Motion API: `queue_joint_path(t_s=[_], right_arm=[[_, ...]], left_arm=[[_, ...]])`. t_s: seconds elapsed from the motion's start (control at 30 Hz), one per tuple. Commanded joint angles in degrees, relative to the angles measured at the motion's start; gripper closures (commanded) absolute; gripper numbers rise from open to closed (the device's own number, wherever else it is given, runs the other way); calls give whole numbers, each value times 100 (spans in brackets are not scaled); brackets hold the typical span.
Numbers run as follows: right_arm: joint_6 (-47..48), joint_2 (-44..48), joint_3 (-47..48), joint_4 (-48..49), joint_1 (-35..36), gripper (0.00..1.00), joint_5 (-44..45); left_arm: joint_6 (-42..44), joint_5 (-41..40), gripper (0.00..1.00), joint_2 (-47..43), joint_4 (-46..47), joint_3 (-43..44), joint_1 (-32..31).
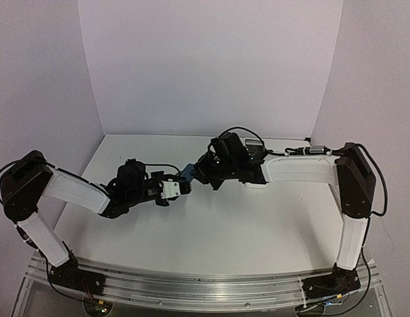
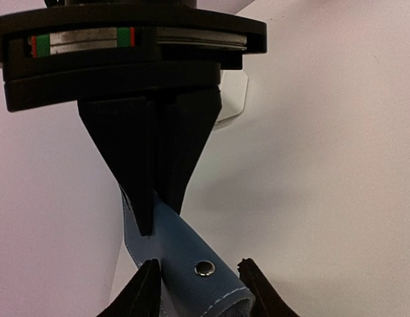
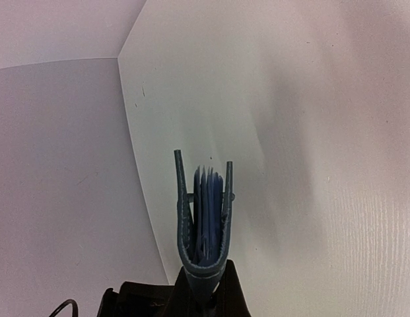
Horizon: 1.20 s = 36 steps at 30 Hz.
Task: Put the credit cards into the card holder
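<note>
White table [image 1: 211, 231], pale lilac walls [image 1: 211, 66] behind. Blue card holder [image 3: 203, 218] clamped at its fold in right pincer [image 1: 199, 174], mouth facing away from it. Directly opposite: left pincer [image 1: 187, 187], fingers [image 2: 144, 294] either side of snap tab [image 2: 205, 281], not pinching yet. Arms crowding mid-table.

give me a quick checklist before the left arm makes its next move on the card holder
1. right gripper shut on the card holder: ok
2. left gripper fingers either side of the snap tab: ok
3. left gripper's hold on the tab firm: not ok, still closing
4. holder mouth spread open: ok
5. credit card in view to load: not ok, none visible
6. holder off the table: ok
</note>
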<state>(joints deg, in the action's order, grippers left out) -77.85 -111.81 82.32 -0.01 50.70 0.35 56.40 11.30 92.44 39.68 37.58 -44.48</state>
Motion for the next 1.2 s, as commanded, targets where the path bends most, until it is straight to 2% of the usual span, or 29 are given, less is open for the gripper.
queue_joint_path(t_s=[0.0,0.07,0.13,0.17,0.23,0.27,0.4,0.47,0.53,0.7,0.9,1.17], right_arm=[[58,394,255,100,78,100,-110],[222,381,356,107,80,100,-142],[592,362,496,114,80,99,-184],[914,359,573,115,80,90,-210],[1493,418,666,117,60,59,-253],[1957,510,679,130,23,48,-276],[4119,1077,402,194,-55,22,-387],[5015,1428,-8,337,-76,11,-482],[5328,1707,-536,726,-112,3,-613],[5415,1802,-1407,2291,-165,2,-863],[5537,1423,-1341,2596,-290,2,-1228],[5446,1011,-1198,2896,-378,3,-2466]], left_arm=[[-173,-72,80,65,211,416,-5],[-572,-230,97,58,103,529,-3],[-1292,-485,100,32,-148,770,54],[-1804,-462,100,-32,-356,919,160],[-2964,36,100,-214,-1023,1198,491],[-3772,481,100,-330,-1384,1353,787],[-6164,2847,100,-559,-1673,1467,1742],[-7104,3401,100,-664,-1436,1344,1965],[-7935,3752,100,-779,-1023,1182,2043],[-9444,4377,100,-990,271,810,2021],[-9264,4875,100,-1197,349,775,1995],[-9280,5074,100,-1249,583,682,1907]])
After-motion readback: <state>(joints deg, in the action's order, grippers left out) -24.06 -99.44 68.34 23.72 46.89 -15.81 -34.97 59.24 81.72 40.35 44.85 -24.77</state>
